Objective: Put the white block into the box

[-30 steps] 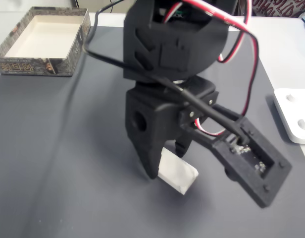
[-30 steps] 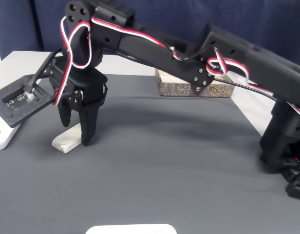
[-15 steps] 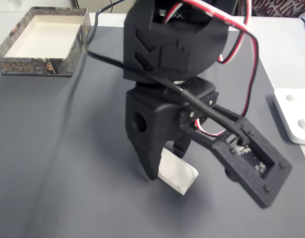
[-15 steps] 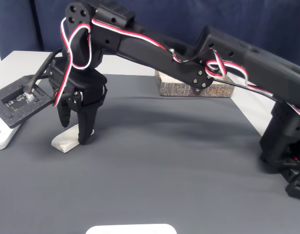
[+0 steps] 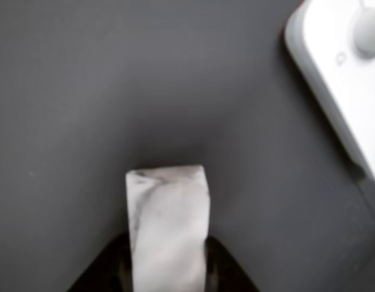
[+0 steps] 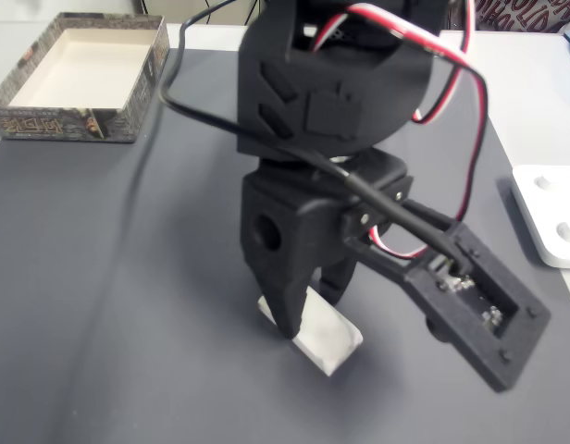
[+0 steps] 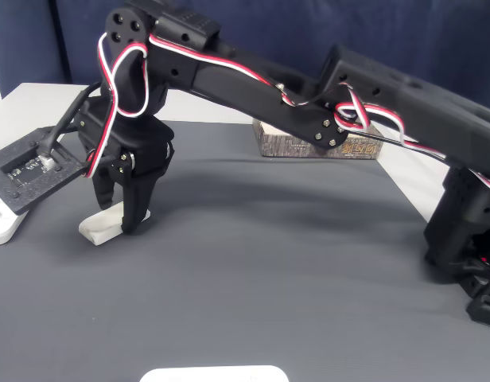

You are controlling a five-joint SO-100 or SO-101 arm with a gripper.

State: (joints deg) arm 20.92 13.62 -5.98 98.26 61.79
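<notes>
The white block [image 6: 329, 339] lies on the dark grey mat, between the black fingers of my gripper [image 6: 308, 314], which is shut on it. In the other view the scuffed white block [image 5: 169, 219] runs up from the bottom edge with dark jaw parts on either side of its lower end. From the side, the gripper [image 7: 114, 216] points down at a slight tilt and the block [image 7: 98, 227] sticks out to the left at mat level. The box [image 6: 81, 122] stands far off at the mat's top left corner, cream inside; its speckled wall [image 7: 281, 145] shows behind the arm.
A flat white device with round knobs [image 6: 551, 215] lies off the mat's right edge, close to the block [image 5: 339, 67]. A black camera bracket [image 6: 479, 310] juts from the wrist. Red-and-white cables loop along the arm. Another white thing [image 7: 213, 374] shows at the bottom edge.
The fingers have drawn together onto the white block. The block has shifted and turned a little on the mat, and the wrist has moved slightly with it.
</notes>
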